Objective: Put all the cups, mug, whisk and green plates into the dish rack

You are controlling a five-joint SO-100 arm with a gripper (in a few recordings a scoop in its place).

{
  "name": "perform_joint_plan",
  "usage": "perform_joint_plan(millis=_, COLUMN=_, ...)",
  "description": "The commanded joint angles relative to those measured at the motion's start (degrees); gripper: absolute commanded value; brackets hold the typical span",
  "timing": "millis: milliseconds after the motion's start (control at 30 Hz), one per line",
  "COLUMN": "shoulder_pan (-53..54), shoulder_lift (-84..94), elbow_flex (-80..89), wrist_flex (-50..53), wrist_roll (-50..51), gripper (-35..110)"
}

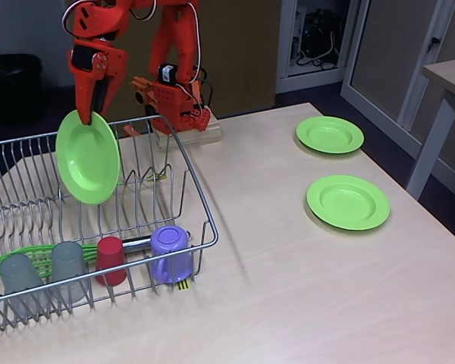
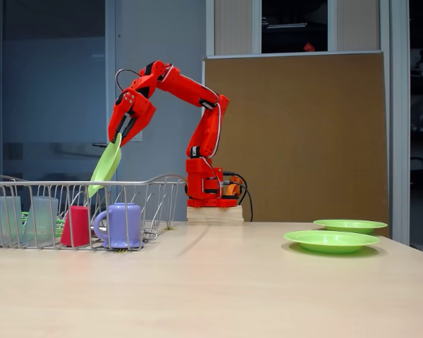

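Plate [image 1: 88,158], gripped at its top rim by the gripper [image 1: 89,106], hangs tilted over the dish rack [image 1: 183,163]; two more plates [image 1: 347,201] lie on the counter [image 1: 288,288].

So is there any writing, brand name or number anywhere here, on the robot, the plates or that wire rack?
No readable text anywhere.
Dish rack: a small yellow and black striped tag on its front edge, stripes only, no letters.
Robot arm: no readable label; any marks are too small to tell.
Plates, cups and mug: plain, no print.
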Motion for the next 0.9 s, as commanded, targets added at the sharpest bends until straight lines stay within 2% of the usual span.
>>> perform_joint_plan(millis=0, shoulder_pan=1.6, shoulder_lift=0.4, elbow_flex=0.4, wrist_flex=-1.1, wrist_roll=-1.7, gripper=0)
perform_joint_plan(millis=500, shoulder_pan=6.8, shoulder_lift=-15.4, elbow_flex=-6.1, wrist_flex=-7.9, wrist_roll=-8.2, gripper=0)
perform_joint_plan(millis=767, shoulder_pan=7.2, shoulder_lift=-20.6, elbow_flex=-3.5, wrist_flex=-13.9, wrist_roll=-12.7, gripper=0)
perform_joint_plan(millis=867, shoulder_pan=6.7, shoulder_lift=-20.7, elbow_flex=-2.5, wrist_flex=-13.8, wrist_roll=-17.1, gripper=8)
